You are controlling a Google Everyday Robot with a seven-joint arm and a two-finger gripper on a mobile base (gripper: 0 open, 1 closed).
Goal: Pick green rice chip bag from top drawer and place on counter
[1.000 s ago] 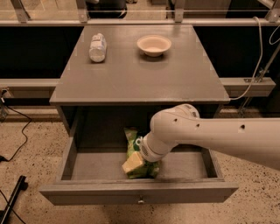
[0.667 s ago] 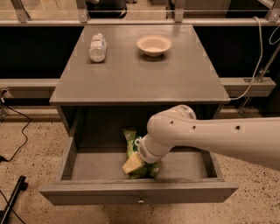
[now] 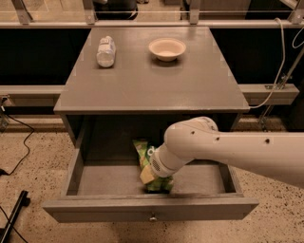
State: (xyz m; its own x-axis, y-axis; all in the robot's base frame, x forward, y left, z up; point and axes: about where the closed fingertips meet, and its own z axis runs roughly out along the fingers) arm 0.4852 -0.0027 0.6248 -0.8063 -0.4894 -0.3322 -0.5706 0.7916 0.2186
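Green rice chip bag [image 3: 141,151] lies mid top drawer [image 3: 152,209], below the counter [image 3: 156,80]'s front edge. My gripper [image 3: 148,174] sits on it; whether it has hold I cannot tell. I'd draw outward before lifting, clearing that edge.

This looks like a robotics test lab. A grey desk [image 3: 156,80] stands alone on speckled terrazzo floor [image 3: 33,161], a loose white cable [image 3: 283,45] hangs beyond its right edge, and metal rail posts [image 3: 194,9] line its far edge. The robot's end effector [image 3: 151,172] reaches into the open top drawer [image 3: 152,209] under its near edge.
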